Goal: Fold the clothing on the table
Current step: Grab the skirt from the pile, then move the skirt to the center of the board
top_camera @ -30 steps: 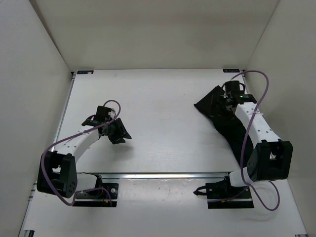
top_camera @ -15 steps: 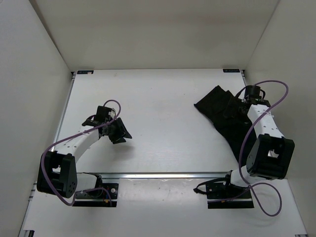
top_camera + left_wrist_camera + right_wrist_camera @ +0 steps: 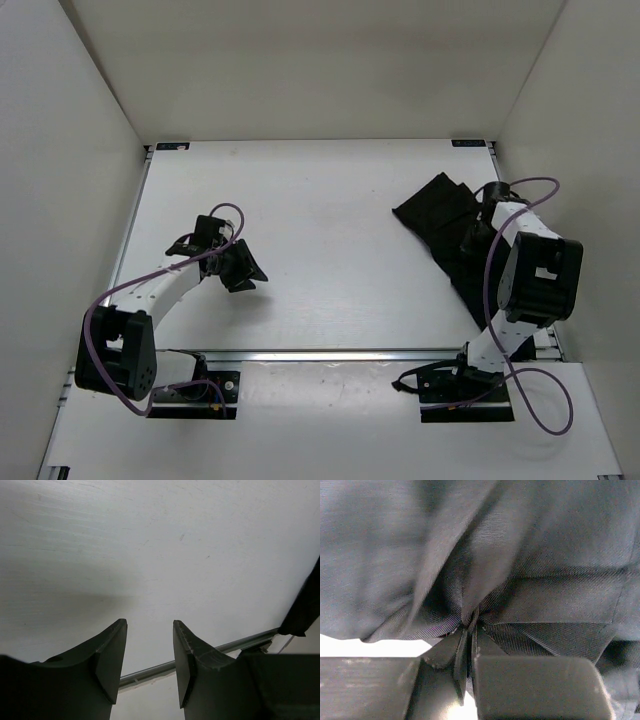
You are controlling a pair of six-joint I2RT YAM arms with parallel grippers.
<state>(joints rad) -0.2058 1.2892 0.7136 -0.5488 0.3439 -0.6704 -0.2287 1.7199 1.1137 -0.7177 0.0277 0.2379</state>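
Right gripper (image 3: 469,628) clenched on a bunched pinch of the one soft black twill-weave garment (image 3: 440,222); left gripper (image 3: 149,632) part open, holding nothing.
Two white-and-black arms: right arm (image 3: 532,262) doubled up over the garment, which lies creased and crumpled along the right side of the flat white tabletop (image 3: 320,200); left arm (image 3: 165,285) bent, its dark wedge-shaped fingers (image 3: 107,655) over the tabletop, well apart from the fabric.

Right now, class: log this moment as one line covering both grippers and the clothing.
left gripper: open, empty, above table | right gripper: shut on clothing | clothing: crumpled, right side of table, not yet folded
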